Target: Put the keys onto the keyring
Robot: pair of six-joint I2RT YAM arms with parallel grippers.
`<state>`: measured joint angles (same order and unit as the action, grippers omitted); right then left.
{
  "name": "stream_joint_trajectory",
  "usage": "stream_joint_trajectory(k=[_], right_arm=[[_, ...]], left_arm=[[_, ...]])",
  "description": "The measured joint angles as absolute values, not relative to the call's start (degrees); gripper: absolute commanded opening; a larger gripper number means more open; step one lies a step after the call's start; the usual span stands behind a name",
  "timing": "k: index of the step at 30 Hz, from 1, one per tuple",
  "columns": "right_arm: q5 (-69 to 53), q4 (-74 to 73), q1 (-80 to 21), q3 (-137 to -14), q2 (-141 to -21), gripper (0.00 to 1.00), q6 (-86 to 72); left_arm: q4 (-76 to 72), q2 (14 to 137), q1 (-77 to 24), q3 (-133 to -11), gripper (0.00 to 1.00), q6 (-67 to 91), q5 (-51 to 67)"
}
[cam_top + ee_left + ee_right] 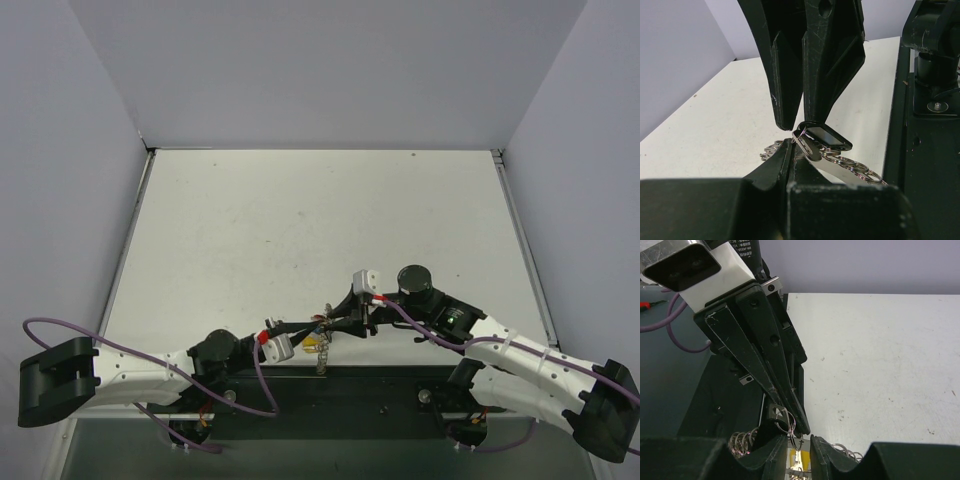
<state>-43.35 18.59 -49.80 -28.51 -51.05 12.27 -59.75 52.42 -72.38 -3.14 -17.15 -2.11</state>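
Silvery chain-like keyring (855, 170) raised, tilted; dark-headed key (830, 137) touching its top; yellow key (794, 458) just beside.

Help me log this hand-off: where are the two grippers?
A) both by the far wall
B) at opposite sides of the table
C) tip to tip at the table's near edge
C: the left gripper and right gripper meet there, with the keyring at their tips.

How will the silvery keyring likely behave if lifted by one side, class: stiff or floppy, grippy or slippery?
Probably floppy: the keyring looks like linked loops, and in the top view part trails loosely. Likely slippery, since its metal shines. Probably light: the wire looks thin.
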Motion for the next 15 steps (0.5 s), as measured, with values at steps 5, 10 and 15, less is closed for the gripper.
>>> stream_joint_trajectory(k=[5,10,15], right_arm=[[-43.4,18.6,-49.8,-28.5,-51.4,0.24,12.3],[-43.8,18.6,-49.8,-28.5,-52.2,0.19,12.2],[-44.1,18.6,-49.8,-28.5,-52.3,0.06,12.2]], left_arm=[[-59.8,52.6,-72.4,-3.1,0.0,-16.9,-1.4],[-59.8,52.7,-72.4,-3.2,0.0,-16.7,-1.4],[-59.8,52.8,-72.3,-3.4,0.0,-16.7,-1.5]])
